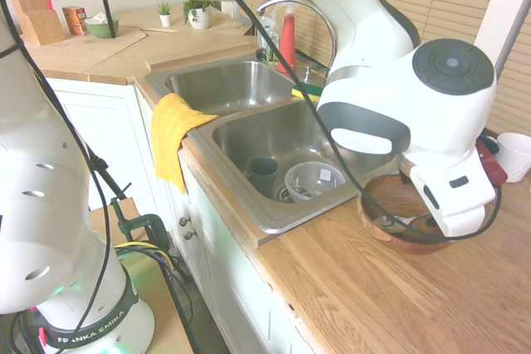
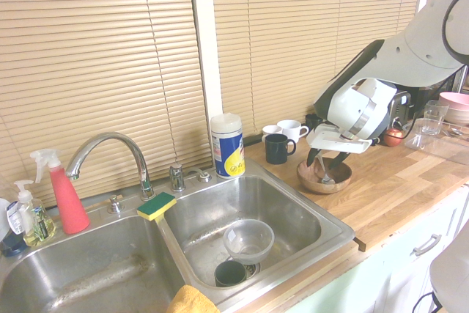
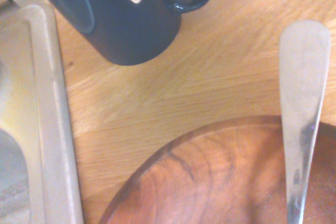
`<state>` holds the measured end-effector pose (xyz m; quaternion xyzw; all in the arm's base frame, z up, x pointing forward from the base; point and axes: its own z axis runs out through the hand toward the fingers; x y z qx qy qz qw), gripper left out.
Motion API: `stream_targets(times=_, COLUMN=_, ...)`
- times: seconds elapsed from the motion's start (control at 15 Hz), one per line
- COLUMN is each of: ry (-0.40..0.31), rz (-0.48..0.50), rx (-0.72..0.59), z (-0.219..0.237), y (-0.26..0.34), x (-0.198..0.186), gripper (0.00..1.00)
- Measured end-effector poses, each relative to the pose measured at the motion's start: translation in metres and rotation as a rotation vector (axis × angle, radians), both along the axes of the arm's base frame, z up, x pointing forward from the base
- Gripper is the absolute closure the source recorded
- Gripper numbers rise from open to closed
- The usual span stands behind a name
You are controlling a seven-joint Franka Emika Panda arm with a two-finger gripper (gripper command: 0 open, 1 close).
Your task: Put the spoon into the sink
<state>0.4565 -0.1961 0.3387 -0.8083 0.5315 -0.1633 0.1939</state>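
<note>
Spoon [image 2: 323, 174] is seen propped in the wooden bowl [image 2: 324, 177] on the counter [image 2: 396, 188], handle tilted up toward the gripper [image 2: 319, 160]; fingers spread, nothing pinched. Sink [image 2: 293, 210] lies beside the bowl.

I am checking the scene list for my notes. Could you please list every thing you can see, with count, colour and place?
spoon: one, silver, in the wooden bowl
sink: one, steel, two basins
wooden bowl: one, brown, counter right of sink
mugs: one dark, two white, by the blinds
clear bowl: one, right basin
dark cup: one, right basin
sponge: one, yellow-green, sink divider
spray bottle: one, red, behind left basin
cloth: one, yellow, over sink edge
claw: one, open, over the wooden bowl
</note>
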Motion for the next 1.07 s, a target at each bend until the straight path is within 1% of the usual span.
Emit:
stream_targets(times=0.13, ry=-0.004, rz=-0.004, rx=0.011, z=-0.004, y=-0.004, x=0.003, gripper=0.00)
stream_targets(times=0.2, ry=-0.008, rz=-0.005, rx=0.017, z=-0.005, y=-0.007, x=0.004, gripper=1.00)
stream_targets(times=0.4, ry=-0.030, rz=-0.001, rx=0.058, z=-0.008, y=-0.009, x=0.007, gripper=1.00)
stream_targets(times=0.6, ry=-0.036, rz=-0.001, rx=0.096, z=-0.017, y=-0.015, x=0.008, gripper=1.00)
stream_targets(times=1.07, ry=-0.035, rz=-0.006, rx=0.114, z=-0.024, y=-0.018, x=0.008, gripper=1.00)
